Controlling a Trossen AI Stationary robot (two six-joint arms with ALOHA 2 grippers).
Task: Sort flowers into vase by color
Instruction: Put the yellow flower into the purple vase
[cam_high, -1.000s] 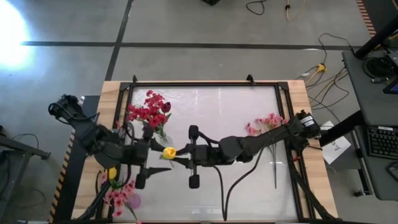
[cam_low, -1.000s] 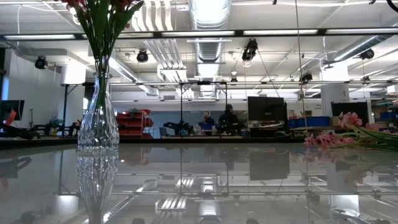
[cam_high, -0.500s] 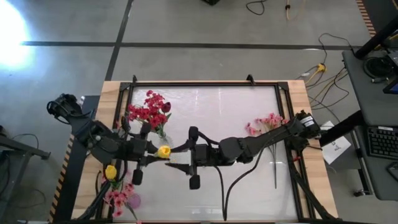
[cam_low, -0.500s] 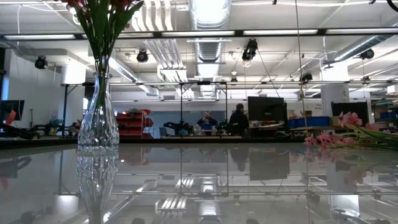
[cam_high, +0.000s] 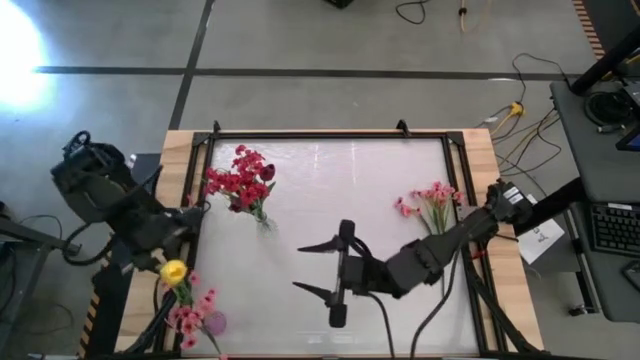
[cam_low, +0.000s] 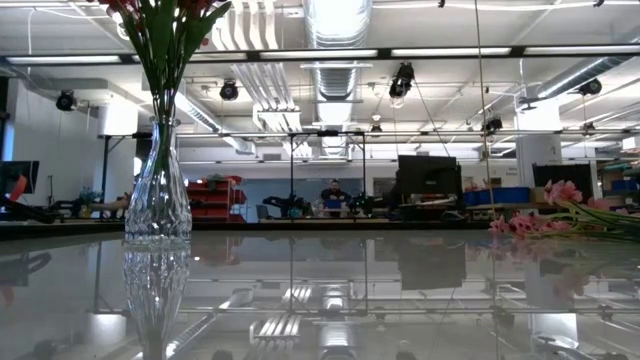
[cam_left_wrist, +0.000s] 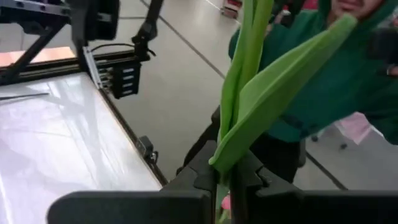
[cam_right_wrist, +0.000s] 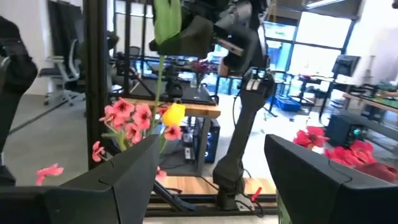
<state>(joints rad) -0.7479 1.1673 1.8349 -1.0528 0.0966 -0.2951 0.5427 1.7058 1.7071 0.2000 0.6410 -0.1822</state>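
Yellow tulip (cam_high: 173, 270) pinched by its green stem (cam_left_wrist: 239, 74) in the left gripper (cam_left_wrist: 230, 177), off the bench's (cam_high: 340, 180) 8 o'clock edge.
Beneath it, pink blossoms (cam_high: 195, 310); red flowers (cam_high: 238, 180) in the glass vase (cam_low: 157, 190) at 10 o'clock; pink spray (cam_high: 430, 197) lying at 3 o'clock. Right gripper (cam_high: 318, 268) near 6 o'clock, jaws spread, holding nothing.

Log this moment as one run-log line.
left gripper: shut on yellow tulip, left table edge | right gripper: open, mid-table | red flowers: in vase
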